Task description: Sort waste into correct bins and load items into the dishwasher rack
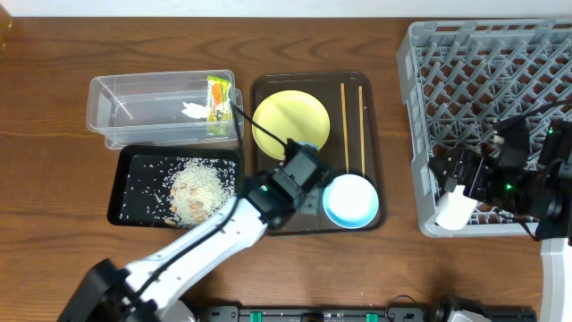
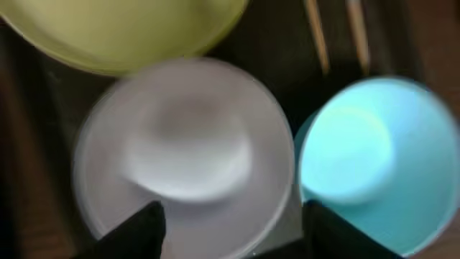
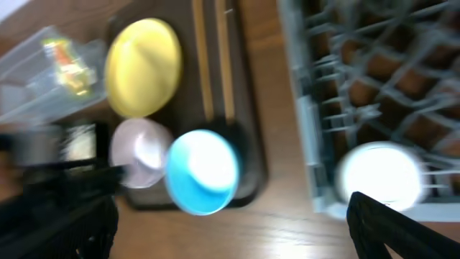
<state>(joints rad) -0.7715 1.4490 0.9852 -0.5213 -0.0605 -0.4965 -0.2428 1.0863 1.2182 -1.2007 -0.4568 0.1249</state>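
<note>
My left gripper is open just over the small white bowl, which it mostly hides from overhead. The light blue bowl sits beside it on the brown serving tray, along with the yellow plate and two chopsticks. My right gripper is open and empty at the grey dishwasher rack's front left corner. The white cup stands in that corner. The wrapper and tissue lie in the clear tub. Rice lies in the black tray.
The right arm's body lies over the rack's front right part. In the right wrist view the left arm shows as a dark blur beside the white bowl. Bare wooden table lies left of the bins.
</note>
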